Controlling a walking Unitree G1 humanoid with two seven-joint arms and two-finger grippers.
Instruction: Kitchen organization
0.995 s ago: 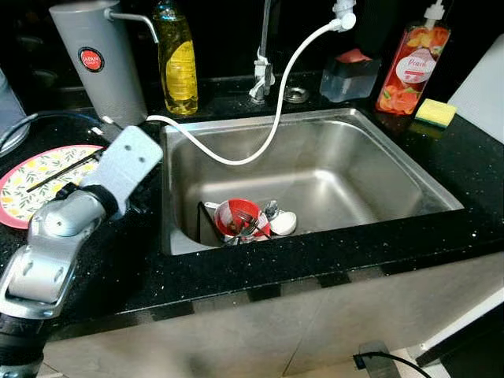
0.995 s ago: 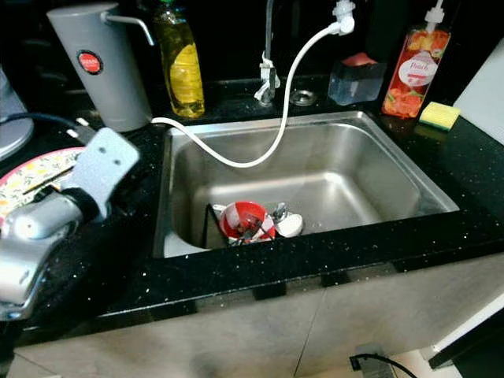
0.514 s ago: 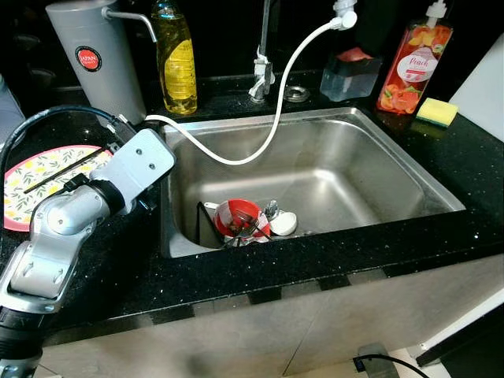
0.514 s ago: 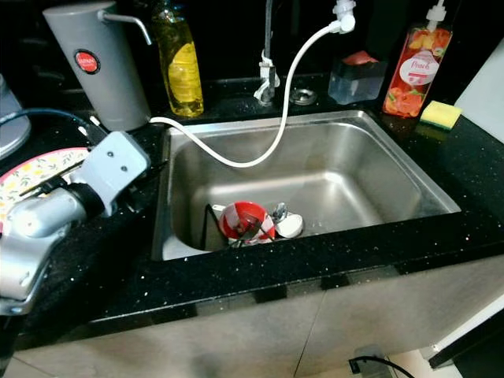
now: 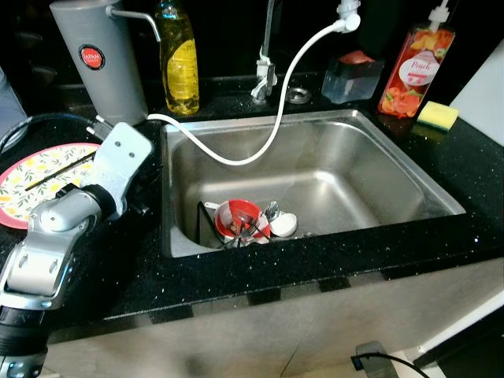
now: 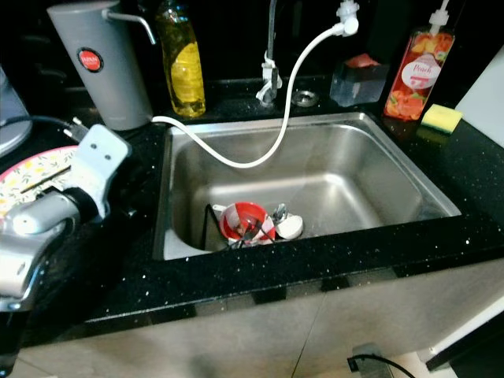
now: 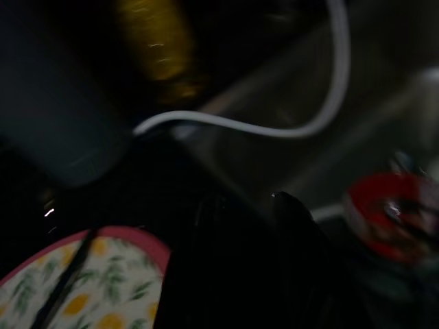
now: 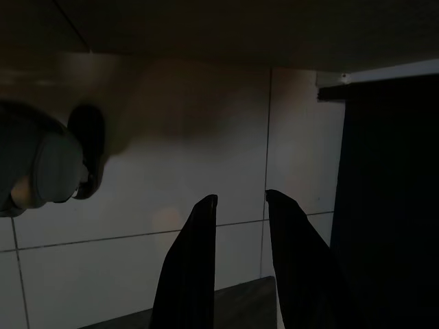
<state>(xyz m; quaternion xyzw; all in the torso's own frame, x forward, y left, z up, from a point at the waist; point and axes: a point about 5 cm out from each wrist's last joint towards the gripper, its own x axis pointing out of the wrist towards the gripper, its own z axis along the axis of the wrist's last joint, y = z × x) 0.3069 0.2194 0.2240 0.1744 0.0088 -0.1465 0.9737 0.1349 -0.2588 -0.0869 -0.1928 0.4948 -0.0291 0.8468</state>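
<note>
Black speckled counter [image 5: 260, 272] around a steel sink [image 5: 409, 169]. My left gripper [image 7: 250, 205], over the counter's left side, has swung back from the sink edge toward the flowered plate [image 5: 20, 177] in the last second, so I judge the plate comes first; whether its fingers are spread I cannot tell. One red cup [image 5: 236, 220] sits near in the sink. Far back stand two bottles, one sponge [image 5: 437, 115]. My right gripper [image 8: 236, 205] hangs idle, fingers apart.
</note>
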